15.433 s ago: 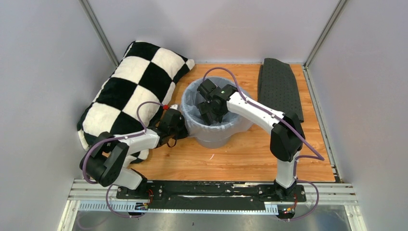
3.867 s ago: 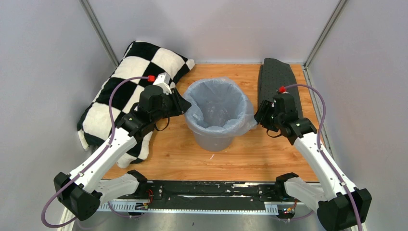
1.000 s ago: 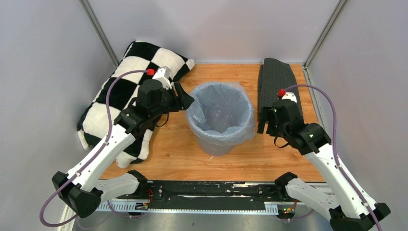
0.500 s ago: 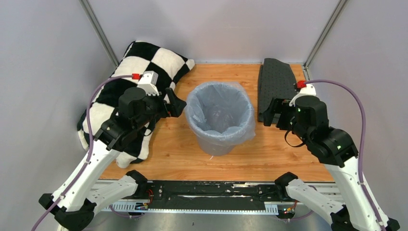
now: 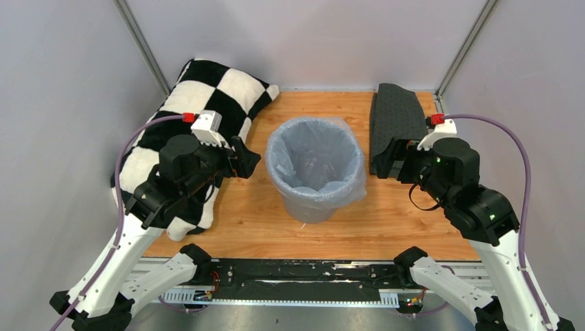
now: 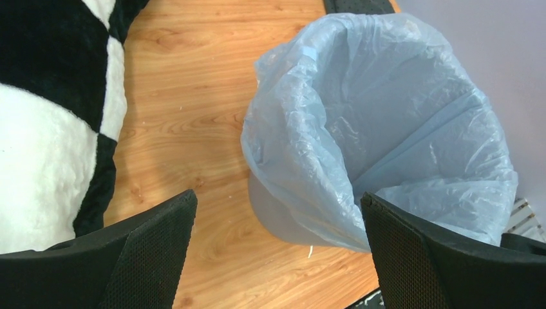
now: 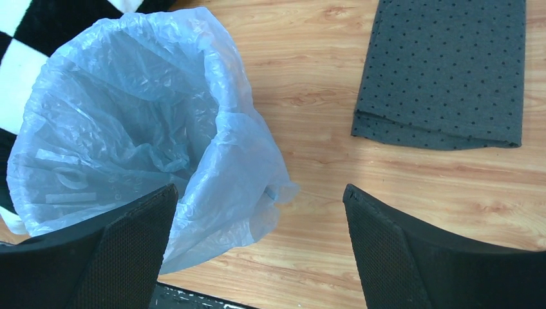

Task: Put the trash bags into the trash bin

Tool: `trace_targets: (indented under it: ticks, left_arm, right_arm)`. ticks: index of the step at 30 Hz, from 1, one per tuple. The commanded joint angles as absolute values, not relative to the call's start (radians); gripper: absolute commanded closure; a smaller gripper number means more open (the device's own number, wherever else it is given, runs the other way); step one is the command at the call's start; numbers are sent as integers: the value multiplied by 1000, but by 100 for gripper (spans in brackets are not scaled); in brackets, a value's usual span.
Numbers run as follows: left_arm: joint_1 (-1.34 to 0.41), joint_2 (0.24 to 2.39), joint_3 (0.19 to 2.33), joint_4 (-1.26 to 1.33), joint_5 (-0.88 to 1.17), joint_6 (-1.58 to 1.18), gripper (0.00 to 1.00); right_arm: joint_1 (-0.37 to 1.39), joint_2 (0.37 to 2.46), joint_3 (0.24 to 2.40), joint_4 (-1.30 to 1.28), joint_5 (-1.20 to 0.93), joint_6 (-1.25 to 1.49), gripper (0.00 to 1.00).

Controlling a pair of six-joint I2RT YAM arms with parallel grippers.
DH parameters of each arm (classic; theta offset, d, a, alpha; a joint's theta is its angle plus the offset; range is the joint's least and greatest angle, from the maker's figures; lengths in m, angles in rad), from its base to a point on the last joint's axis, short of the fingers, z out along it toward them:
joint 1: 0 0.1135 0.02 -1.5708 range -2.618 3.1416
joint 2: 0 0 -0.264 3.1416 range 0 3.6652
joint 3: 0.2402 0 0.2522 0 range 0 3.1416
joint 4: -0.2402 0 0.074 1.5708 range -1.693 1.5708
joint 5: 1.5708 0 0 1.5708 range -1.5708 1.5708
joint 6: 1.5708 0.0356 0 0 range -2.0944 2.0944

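- Black mesh-faced left pincer [image 5: 245,157] and right pincer [image 5: 388,160] nearest, both spread wide, gripping nothing, just beside the trash bin [image 5: 312,209], one on either side.
- Mid table [image 5: 359,227]: trash bag [image 5: 315,162] lining the trash bin, edge draped over the rim, slack fold flaring on the right.
- Likely risk: slack fold snagging a passing finger, dragging the liner out or tipping the light bin.
- Bin floor veiled by crinkled plastic; handle loops hard to make out.
- Farthest: checkered pillow [image 5: 186,103], dotted cloth [image 5: 400,117].

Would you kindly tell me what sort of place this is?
Probably a robot test cell, not a home: plain grey walls on metal posts enclose a wooden table, two arms mount on a rail at its near edge, and a trash bin and checkered pillow sit as props.
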State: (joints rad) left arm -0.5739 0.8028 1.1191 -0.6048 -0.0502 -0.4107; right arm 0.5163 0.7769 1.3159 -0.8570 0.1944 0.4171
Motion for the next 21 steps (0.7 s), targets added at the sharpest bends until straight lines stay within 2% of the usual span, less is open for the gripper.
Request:
trace_targets:
  ticks: [1, 21]
  left_arm:
    - [-581, 806, 1096, -644, -29, -370, 0]
    - [-581, 782, 1076, -646, -43, -364, 0]
  right_arm:
    - [508, 771, 1325, -827, 178, 391, 0]
    - [508, 760, 1312, -827, 172, 389, 0]
